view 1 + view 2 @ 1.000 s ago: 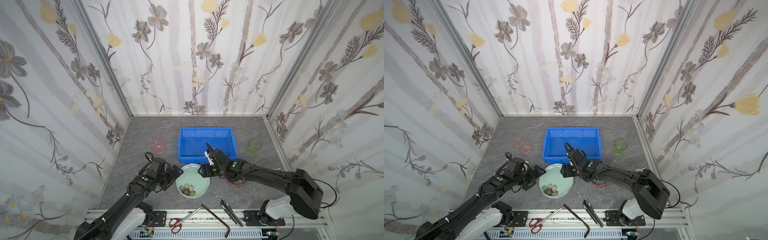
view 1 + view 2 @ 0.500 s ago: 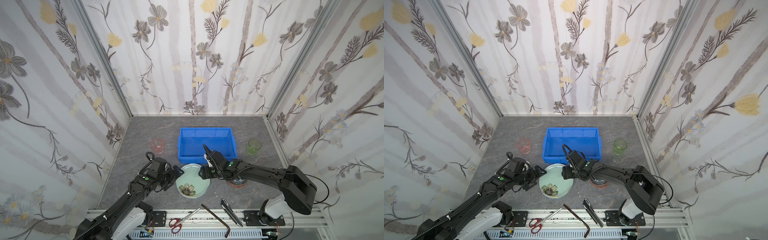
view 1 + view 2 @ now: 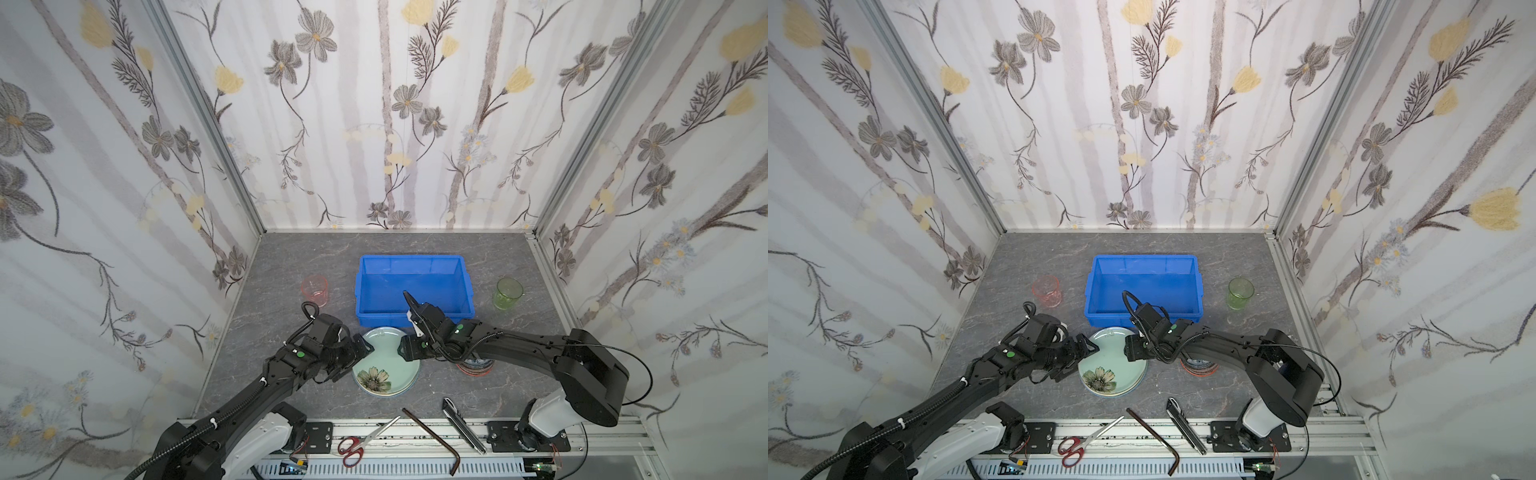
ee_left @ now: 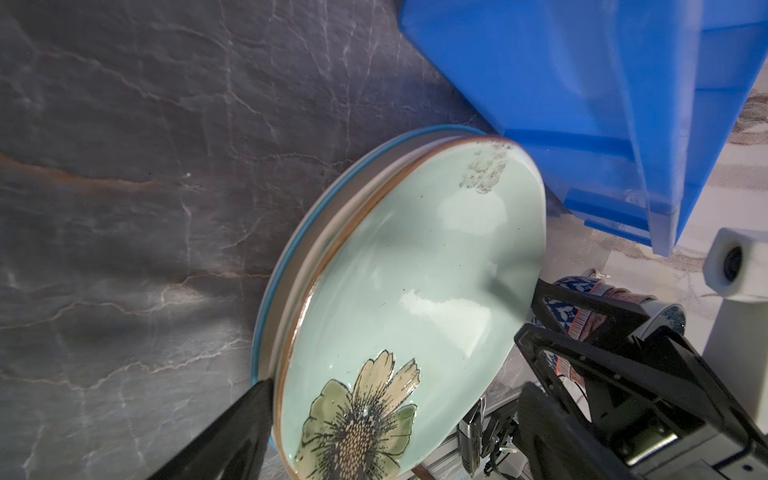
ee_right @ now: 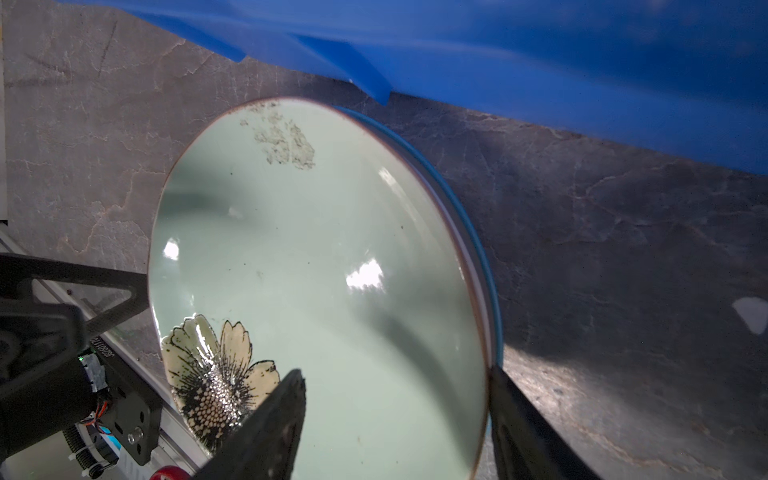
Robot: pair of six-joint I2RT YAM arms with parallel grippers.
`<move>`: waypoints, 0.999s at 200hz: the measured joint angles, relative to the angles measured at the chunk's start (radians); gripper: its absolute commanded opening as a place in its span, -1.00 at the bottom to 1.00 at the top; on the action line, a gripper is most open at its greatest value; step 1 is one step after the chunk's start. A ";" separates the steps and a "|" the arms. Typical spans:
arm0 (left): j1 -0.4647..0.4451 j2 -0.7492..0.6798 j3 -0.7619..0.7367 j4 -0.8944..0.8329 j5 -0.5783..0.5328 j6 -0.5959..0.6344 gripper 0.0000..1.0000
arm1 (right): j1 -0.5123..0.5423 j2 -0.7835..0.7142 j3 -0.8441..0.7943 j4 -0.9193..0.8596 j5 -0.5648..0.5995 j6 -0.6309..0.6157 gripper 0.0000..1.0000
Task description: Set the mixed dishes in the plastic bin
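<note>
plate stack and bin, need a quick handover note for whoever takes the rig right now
Left hand open at the plate stack's left edge, holding nothing.
Right hand open, astride the mint plate's right rim, not closed.
Plate stack sits in front of the blue bin; pink tumbler to the bin's left, green tumbler to its right; bowl stack under the right arm.
Done: nothing in the bin. Left: all dishes.

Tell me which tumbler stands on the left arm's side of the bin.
The pink tumbler, standing left of the blue bin in both top views; the green tumbler stands on the bin's right.
</note>
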State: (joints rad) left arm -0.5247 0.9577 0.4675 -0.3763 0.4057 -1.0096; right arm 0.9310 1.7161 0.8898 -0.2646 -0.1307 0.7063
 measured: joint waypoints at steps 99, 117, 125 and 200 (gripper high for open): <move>-0.011 0.003 -0.018 -0.002 -0.038 0.001 0.87 | 0.004 0.002 0.002 -0.001 -0.005 -0.008 0.26; -0.011 0.001 -0.021 -0.003 -0.040 0.001 0.87 | 0.004 0.002 0.002 -0.001 -0.009 -0.008 0.26; -0.011 0.001 -0.021 -0.003 -0.044 0.001 0.87 | 0.004 0.002 0.002 -0.001 -0.011 -0.008 0.24; -0.011 -0.025 -0.023 -0.003 -0.048 0.000 0.84 | 0.007 0.003 0.000 0.001 -0.029 -0.008 0.18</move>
State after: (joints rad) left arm -0.5358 0.9329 0.4450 -0.3790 0.3580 -1.0092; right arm 0.9382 1.7187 0.8898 -0.2634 -0.1600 0.6987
